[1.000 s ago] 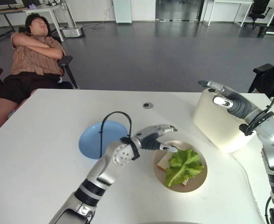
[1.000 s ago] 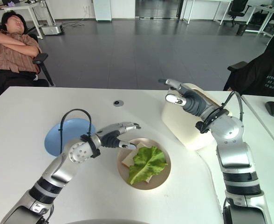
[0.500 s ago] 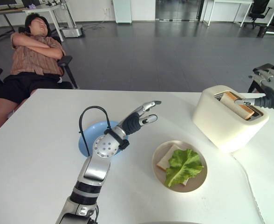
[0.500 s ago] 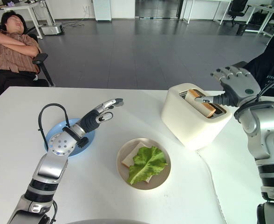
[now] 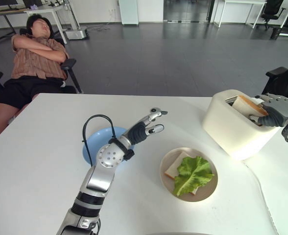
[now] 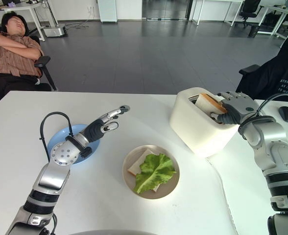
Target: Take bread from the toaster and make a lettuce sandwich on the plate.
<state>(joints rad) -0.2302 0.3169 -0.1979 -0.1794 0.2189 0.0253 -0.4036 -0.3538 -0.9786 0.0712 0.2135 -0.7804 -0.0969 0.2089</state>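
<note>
White bench (image 5: 36, 161) spreads before us, with dark floor beyond it. On the right stands the cream toaster (image 5: 227, 129), and a slice of bread (image 5: 244, 105) sticks up tilted from its slot. Our right hand (image 5: 274, 112) sits at the toaster's top, its fingers (image 6: 230, 96) curled in and pinching the right end of that slice. Near the middle of the bench lies the tan plate (image 5: 207, 188), holding a second bread slice (image 5: 176, 166) with a lettuce leaf (image 5: 193, 174) laid over it. Our left hand (image 5: 144, 128) hangs above the bench between a blue plate (image 5: 92, 144) and the tan plate, with its fingers (image 5: 154, 115) stretched out, loosely spread and holding nothing.
</note>
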